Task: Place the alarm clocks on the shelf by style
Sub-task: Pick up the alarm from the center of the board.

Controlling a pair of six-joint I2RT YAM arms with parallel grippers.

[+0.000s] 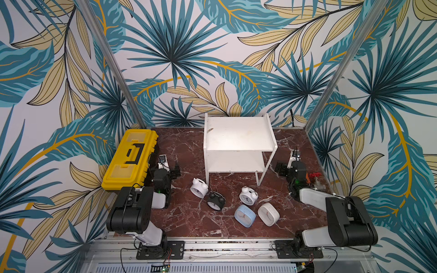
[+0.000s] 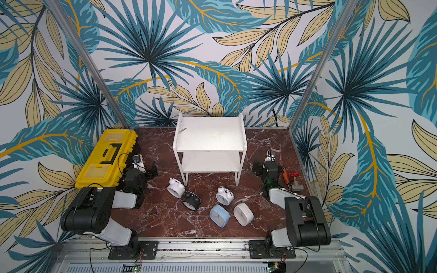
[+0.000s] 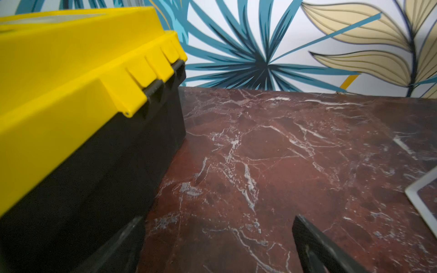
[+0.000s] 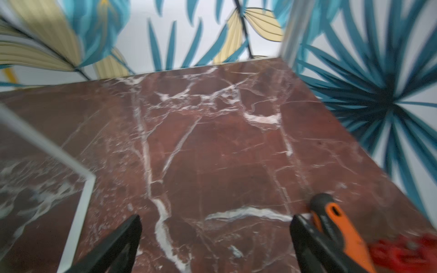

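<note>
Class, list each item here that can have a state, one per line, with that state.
shelf, both boards bare where visible
yellow toolbox, lid shut
white twin-bell clock nearest toolbox, on table
black twin-bell clock, on table
other white twin-bell clock, on table
light blue square clock, standing upright
white square clock, standing upright
left claw, open, empty
right claw, open, empty

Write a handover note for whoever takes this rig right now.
Left gripper: open, empty, beside the toolbox.
Right gripper: open, empty, at the right of the shelf.
Clocks: all five are on the table in front of the shelf: left white bell clock, black bell clock, right white bell clock, blue square clock, white square clock.
Done: nothing; both boards are bare.
Left: bell clocks on one board, square clocks on the other.
</note>
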